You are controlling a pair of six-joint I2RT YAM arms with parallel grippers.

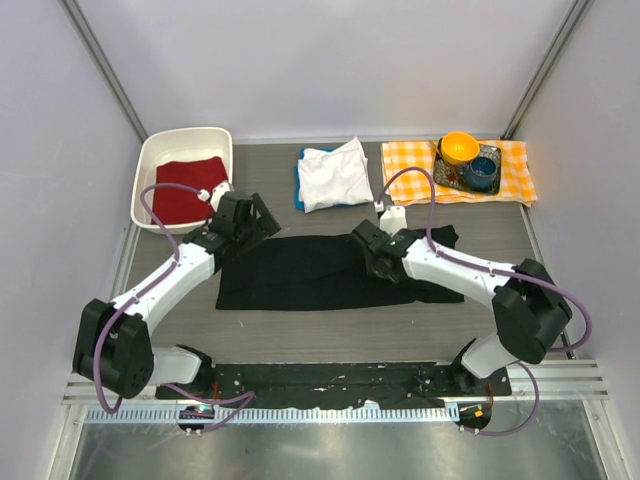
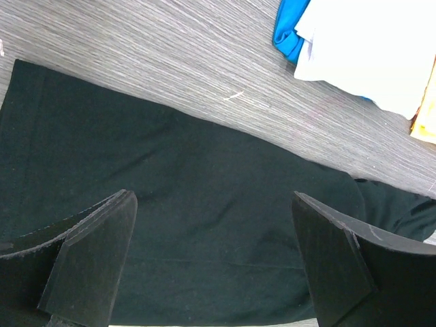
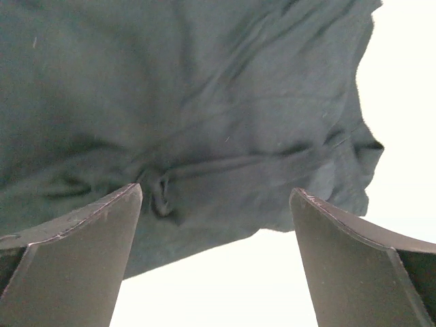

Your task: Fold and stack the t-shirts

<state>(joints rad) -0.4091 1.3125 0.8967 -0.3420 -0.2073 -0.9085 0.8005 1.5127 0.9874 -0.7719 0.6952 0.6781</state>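
The large black t-shirt (image 1: 310,272) lies folded into a long band across the middle of the table. My left gripper (image 1: 243,222) hovers open and empty over its left far edge; the cloth (image 2: 204,231) fills the left wrist view between the fingers. My right gripper (image 1: 368,247) is open and empty over the shirt's right part, where the cloth (image 3: 204,122) is wrinkled. The white t-shirt (image 1: 334,176) lies folded on the blue t-shirt (image 1: 299,184) at the back centre; both show in the left wrist view, white (image 2: 381,48) and blue (image 2: 289,27).
A white bin (image 1: 150,170) with a red cloth (image 1: 188,190) stands at the back left. An orange-and-white checked cloth (image 1: 410,165) at the back right carries a tray with an orange bowl (image 1: 459,148) and a blue cup (image 1: 481,172).
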